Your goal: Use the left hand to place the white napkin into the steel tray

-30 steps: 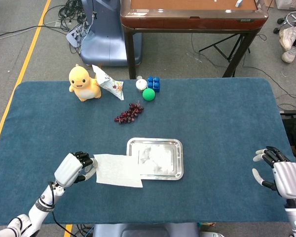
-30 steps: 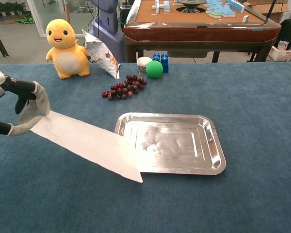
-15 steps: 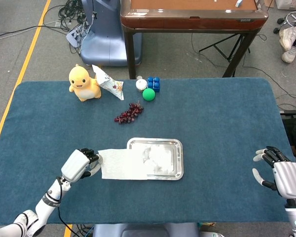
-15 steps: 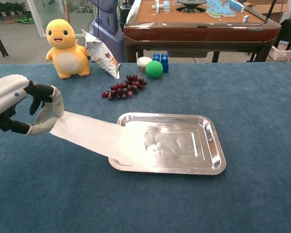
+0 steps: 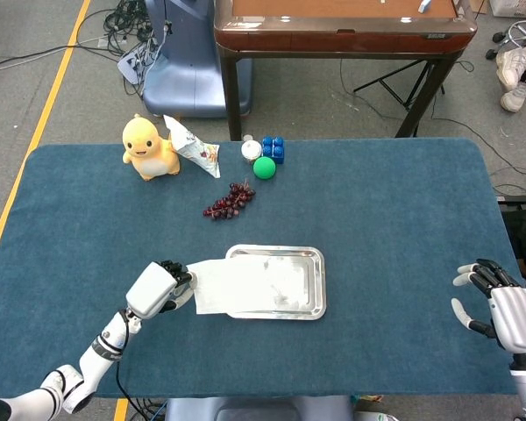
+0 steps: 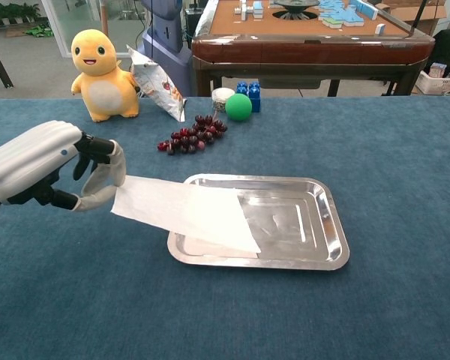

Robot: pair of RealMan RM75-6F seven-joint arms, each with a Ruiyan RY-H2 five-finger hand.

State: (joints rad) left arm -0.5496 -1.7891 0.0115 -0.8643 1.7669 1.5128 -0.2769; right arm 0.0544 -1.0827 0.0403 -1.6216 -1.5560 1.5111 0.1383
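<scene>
- The left hand pinches the left edge of the white napkin between its fingers.
- The napkin stretches to the right of them and lies over the left part of the steel tray on the surface.
- The right hand holds nothing, its fingers apart.

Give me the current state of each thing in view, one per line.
white napkin: held at one edge, half over the tray, not released.
steel tray: flat on the table, left part covered by the napkin.
left hand: pinching the napkin's edge.
right hand: holding nothing, fingers apart.
snack bag: leaning against the yellow toy.
</scene>
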